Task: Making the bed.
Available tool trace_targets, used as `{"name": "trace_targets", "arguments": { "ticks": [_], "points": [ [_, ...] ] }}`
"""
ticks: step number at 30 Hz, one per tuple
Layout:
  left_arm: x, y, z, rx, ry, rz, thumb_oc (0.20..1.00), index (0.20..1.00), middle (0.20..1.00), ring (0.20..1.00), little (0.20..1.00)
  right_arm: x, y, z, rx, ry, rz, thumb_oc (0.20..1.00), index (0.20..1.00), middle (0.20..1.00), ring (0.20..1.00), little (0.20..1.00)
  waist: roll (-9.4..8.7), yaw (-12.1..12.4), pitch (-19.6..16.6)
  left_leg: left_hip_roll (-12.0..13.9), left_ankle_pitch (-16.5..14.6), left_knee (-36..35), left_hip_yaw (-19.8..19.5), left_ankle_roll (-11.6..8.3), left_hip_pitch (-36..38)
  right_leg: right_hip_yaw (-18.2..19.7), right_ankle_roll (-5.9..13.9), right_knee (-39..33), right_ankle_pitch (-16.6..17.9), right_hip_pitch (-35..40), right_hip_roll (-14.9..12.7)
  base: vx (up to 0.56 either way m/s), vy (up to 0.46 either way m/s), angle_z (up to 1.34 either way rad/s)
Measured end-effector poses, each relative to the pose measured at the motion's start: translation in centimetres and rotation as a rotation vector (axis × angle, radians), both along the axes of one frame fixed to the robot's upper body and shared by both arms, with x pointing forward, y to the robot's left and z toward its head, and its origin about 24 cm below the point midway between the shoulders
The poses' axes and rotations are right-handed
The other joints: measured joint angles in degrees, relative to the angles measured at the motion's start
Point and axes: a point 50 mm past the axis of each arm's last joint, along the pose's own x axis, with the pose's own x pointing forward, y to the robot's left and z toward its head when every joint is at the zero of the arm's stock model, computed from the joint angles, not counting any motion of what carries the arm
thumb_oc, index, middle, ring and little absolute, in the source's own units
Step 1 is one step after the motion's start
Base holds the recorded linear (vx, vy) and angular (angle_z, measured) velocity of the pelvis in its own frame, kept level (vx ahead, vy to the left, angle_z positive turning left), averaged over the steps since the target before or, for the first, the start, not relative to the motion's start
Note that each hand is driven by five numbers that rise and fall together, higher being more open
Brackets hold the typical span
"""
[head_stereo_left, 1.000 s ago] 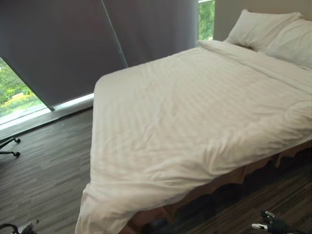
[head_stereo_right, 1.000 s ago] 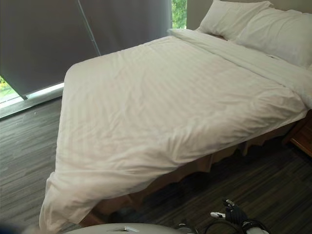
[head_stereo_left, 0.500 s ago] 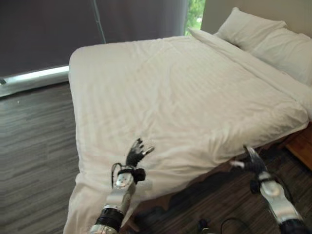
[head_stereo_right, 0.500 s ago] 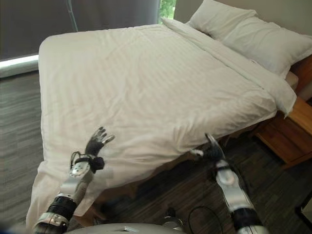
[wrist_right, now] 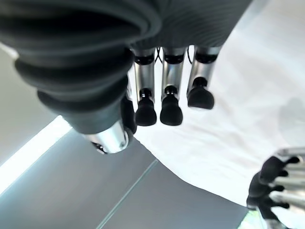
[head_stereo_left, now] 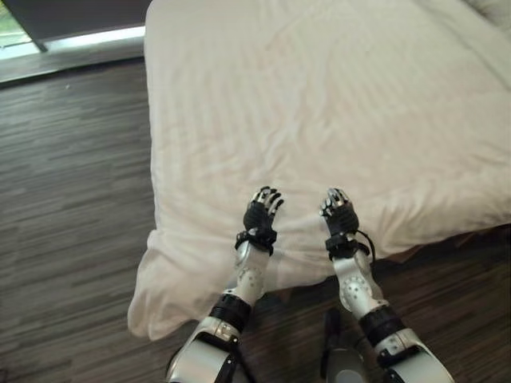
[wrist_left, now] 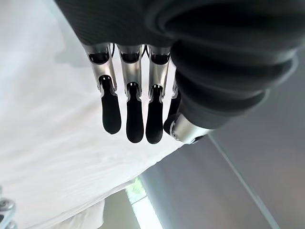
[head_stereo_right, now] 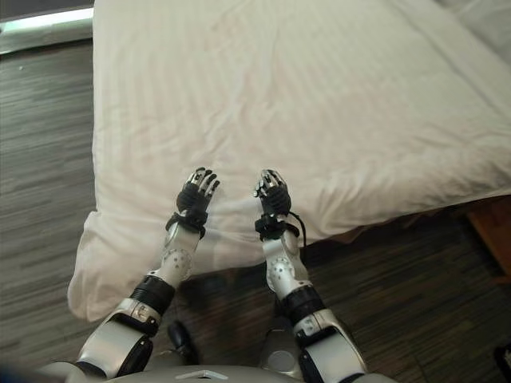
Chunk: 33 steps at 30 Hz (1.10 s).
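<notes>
White duvet [head_stereo_left: 335, 104] spreads ahead of both hands, its near corner drooping toward the dark wood floor [head_stereo_left: 72, 207] beside the left hand [head_stereo_left: 261, 214]. That hand hovers over the duvet's near edge, fingers straight and relaxed, holding nothing. Just beside it, the right hand [head_stereo_left: 338, 214] does likewise, but with its fingers curled.

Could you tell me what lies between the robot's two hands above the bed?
Only bare white duvet lies between the left hand and the right hand, as the left eye view shows; both hands are closing.
</notes>
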Motion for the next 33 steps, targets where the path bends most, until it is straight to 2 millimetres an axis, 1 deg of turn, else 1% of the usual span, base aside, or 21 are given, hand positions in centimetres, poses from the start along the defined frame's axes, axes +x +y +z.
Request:
{"name": "trace_targets", "arguments": {
  "ticks": [3, 6, 8, 11, 13, 15, 16, 17, 18, 19, 20, 22, 23, 24, 25, 26, 28, 29, 30, 32, 33],
  "points": [
    [0.5, -0.8, -0.1, -0.042, 0.008, 0.003, 0.200, 0.200, 0.200, 0.200, 0.200, 0.2, 0.0, -0.9, -0.004, 0.032, 0.003, 0.200, 0.200, 0.200, 0.200, 0.200, 0.58, -0.15, -0.02, 1.29, 0.33, 0.01, -0.20, -0.38, -1.15, -0.57, -0.83, -1.14, 0.67, -0.36, 1.54, -0.08, -0.013, -0.04],
    [1.1, -1.6, -0.2, -0.024, 0.012, -0.018, 0.200, 0.200, 0.200, 0.200, 0.200, 0.3, -0.8, -2.5, -0.036, 0.084, -0.027, 0.200, 0.200, 0.200, 0.200, 0.200, 0.59, -0.24, 0.59, 1.58, 0.32, 0.39, -0.08, -0.39, -3.04, -0.47, -0.96, -0.43, 0.77, -2.72, 1.72, -0.11, 0.002, -0.06],
    [1.9, -1.8, 0.6, -0.020, -0.018, -0.019, 0.200, 0.200, 0.200, 0.200, 0.200, 0.6, -1.1, -2.6, -0.061, 0.081, -0.020, 0.200, 0.200, 0.200, 0.200, 0.200, 0.53, -0.21, 1.37, 1.58, 0.32, 0.36, -0.07, -0.39, -4.32, -0.39, -1.03, -0.56, 0.82, -3.93, 1.69, -0.01, 0.012, -0.02],
    [2.3, -0.3, 0.7, 0.060, -0.036, -0.010, 0.200, 0.200, 0.200, 0.200, 0.200, 0.8, -1.7, -2.9, -0.096, 0.080, -0.013, 0.200, 0.200, 0.200, 0.200, 0.200, 0.46, -0.27, 1.56, 1.98, 0.17, 0.34, 0.65, -0.59, -4.03, -0.10, -1.05, -0.84, 0.84, -4.08, 2.08, -0.04, -0.018, -0.09],
    [2.5, 1.6, 0.7, 0.167, -0.064, -0.004, 0.200, 0.200, 0.200, 0.200, 0.200, 0.7, -2.6, -3.2, -0.115, 0.066, -0.010, 0.200, 0.200, 0.200, 0.200, 0.200, 0.41, -0.15, 1.85, 2.23, 0.05, 0.37, 1.24, -0.78, -4.02, 0.19, -1.04, -1.06, 0.82, -4.17, 2.38, 0.05, -0.014, -0.10],
    [2.2, 3.8, 0.0, 0.221, -0.065, 0.015, 0.200, 0.200, 0.200, 0.200, 0.200, 0.4, -4.6, -3.9, -0.124, 0.080, -0.043, 0.200, 0.200, 0.200, 0.200, 0.200, 0.40, -0.12, 1.85, 2.53, -0.22, 0.27, 1.41, -1.19, -2.98, 0.59, -0.94, -1.13, 0.60, -3.53, 2.76, 0.07, -0.005, -0.11],
    [1.6, 5.4, -0.8, 0.232, -0.053, 0.046, 0.200, 0.200, 0.200, 0.200, 0.200, 0.0, -6.4, -4.7, -0.112, 0.104, -0.097, 0.200, 0.200, 0.200, 0.200, 0.200, 0.52, -0.13, 1.81, 2.68, -0.54, 0.02, 1.43, -1.62, -1.93, 0.57, -0.86, -1.20, 0.01, -2.55, 2.92, 0.12, 0.008, -0.08],
    [0.3, 8.6, -2.6, 0.293, -0.015, 0.083, 0.200, 0.200, 0.200, 0.200, 0.200, -1.8, -12.0, -7.2, -0.142, 0.216, -0.247, 0.200, 0.200, 0.200, 0.200, 0.200, 0.91, -0.13, 1.46, 2.92, -1.15, -0.03, 1.40, -2.42, -0.11, 0.41, -0.11, -1.28, -0.98, -0.64, 2.98, 0.12, 0.008, 0.00],
    [-0.3, 9.8, -3.2, 0.325, 0.002, 0.091, 0.200, 0.200, 0.200, 0.200, 0.200, -3.2, -15.2, -8.5, -0.171, 0.299, -0.334, 0.200, 0.200, 0.200, 0.200, 0.200, 1.17, -0.13, 1.05, 3.16, -1.58, -0.29, 1.40, -2.58, 0.18, 0.27, 0.04, -1.36, -1.20, -0.24, 2.93, 0.11, 0.007, 0.05],
    [-0.9, 11.2, -3.7, 0.345, 0.018, 0.103, 0.200, 0.200, 0.200, 0.200, 0.200, -5.4, -19.3, -9.9, -0.205, 0.406, -0.447, 0.200, 0.200, 0.200, 0.200, 0.200, 1.55, -0.09, 0.80, 3.03, -1.76, -0.31, 1.37, -2.81, 0.57, 0.05, 0.21, -1.38, -1.41, 0.31, 2.83, 0.05, 0.002, 0.05],
    [-1.8, 13.3, -4.2, 0.372, 0.040, 0.133, 0.200, 0.200, 0.200, 0.200, 0.200, -8.6, -24.0, -10.9, -0.229, 0.510, -0.593, 0.200, 0.200, 0.200, 0.200, 0.200, 2.21, -0.15, 0.22, 3.02, -1.94, -0.33, 1.39, -3.03, 0.60, 0.01, 0.35, -1.38, -1.63, 0.36, 2.81, 0.05, 0.005, -0.03],
    [-3.9, 17.7, -5.0, 0.388, 0.090, 0.254, 0.200, 0.200, 0.200, 0.200, 0.200, -14.1, -30.2, -10.7, -0.301, 0.618, -0.794, 0.200, 0.200, 0.200, 0.200, 0.200, 3.27, -1.23, -0.41, 3.20, -1.87, -0.36, 1.54, -3.17, 0.51, 0.07, -0.08, -1.29, -1.42, 0.31, 3.01, 0.06, 0.016, -0.12],
    [-5.2, 20.1, -5.3, 0.439, 0.132, 0.283, 0.200, 0.200, 0.200, 0.200, 0.200, -16.1, -32.2, -10.3, -0.333, 0.653, -0.835, 0.200, 0.200, 0.200, 0.200, 0.200, 3.51, -2.18, -0.56, 3.30, -1.81, -0.30, 1.67, -3.21, 0.79, 0.24, -0.26, -1.27, -1.28, 0.43, 3.60, 0.08, 0.025, -0.15],
    [-6.7, 22.2, -6.0, 0.463, 0.193, 0.322, 0.200, 0.200, 0.200, 0.200, 0.200, -17.3, -33.7, -9.8, -0.333, 0.663, -0.894, 0.200, 0.200, 0.200, 0.200, 0.200, 4.02, -3.12, -1.05, 3.92, -1.82, -0.05, 1.68, -3.21, 0.90, 0.27, -0.41, -1.28, -1.36, 0.46, 3.83, 0.04, 0.015, -0.11],
    [-8.6, 25.0, -6.7, 0.440, 0.275, 0.431, 0.200, 0.200, 0.200, 0.200, 0.200, -19.3, -35.6, -9.0, -0.346, 0.681, -0.988, 0.200, 0.200, 0.200, 0.200, 0.200, 4.56, -3.49, -1.82, 4.20, -1.78, -0.12, 1.50, -3.22, 0.96, -0.08, -0.62, -1.27, -1.48, 0.58, 4.23, 0.08, 0.026, -0.11],
    [-13.2, 28.9, -8.2, 0.451, 0.484, 0.554, 0.200, 0.200, 0.200, 0.200, 0.200, -20.9, -37.1, -8.3, -0.373, 0.717, -1.033, 0.200, 0.200, 0.200, 0.200, 0.200, 4.87, -3.75, -2.33, 4.79, -1.79, -0.06, 1.56, -3.22, 1.35, 0.00, -0.79, -1.28, -1.58, 0.77, 4.75, 0.04, 0.013, -0.01],
    [-19.6, 32.0, -9.5, 0.489, 0.728, 0.648, 0.200, 0.200, 0.200, 0.200, 0.200, -21.0, -38.1, -7.1, -0.396, 0.693, -1.049, 0.200, 0.200, 0.200, 0.200, 0.200, 4.79, -4.42, -2.49, 4.78, -1.84, -0.11, 1.29, -3.25, 1.48, -0.41, -1.02, -1.29, -1.76, 0.91, 4.69, 0.04, 0.016, 0.08],
    [-21.8, 32.9, -9.6, 0.512, 0.791, 0.683, 0.200, 0.200, 0.200, 0.200, 0.200, -21.1, -38.4, -6.6, -0.413, 0.673, -1.061, 0.200, 0.200, 0.200, 0.200, 0.200, 4.58, -4.21, -2.81, 4.61, -1.80, -0.06, 1.13, -3.27, 1.29, -0.70, -1.03, -1.29, -1.75, 0.90, 4.64, 0.02, 0.025, 0.16],
    [-24.4, 33.9, -9.4, 0.522, 0.845, 0.732, 0.200, 0.200, 0.200, 0.200, 0.200, -20.8, -38.4, -6.3, -0.421, 0.652, -1.053, 0.200, 0.200, 0.200, 0.200, 0.200, 3.96, -3.55, -3.41, 4.40, -1.81, -0.05, 0.95, -3.27, 1.20, -0.86, -1.04, -1.29, -1.74, 0.96, 4.52, 0.02, 0.033, 0.17],
    [-26.4, 35.7, -8.0, 0.553, 0.866, 0.812, 0.200, 0.200, 0.200, 0.200, 0.200, -19.1, -37.9, -5.2, -0.436, 0.560, -1.012, 0.200, 0.200, 0.200, 0.200, 0.200, 2.94, -2.49, -5.07, 4.06, -1.82, -0.05, -0.09, -3.21, 0.59, -1.48, -1.04, -1.29, -1.74, 1.13, 4.05, 0.06, 0.053, 0.24],
    [-26.3, 37.9, -5.2, 0.576, 0.798, 0.914, 0.200, 0.200, 0.200, 0.200, 0.200, -15.2, -35.9, -2.9, -0.480, 0.385, -0.914, 0.200, 0.200, 0.200, 0.200, 0.200, 1.97, -1.25, -6.24, 3.55, -1.91, -0.05, -0.34, -3.06, 0.81, -1.75, -1.04, -1.29, -1.74, 1.50, 3.53, 0.07, 0.056, 0.25]
  ]
}}
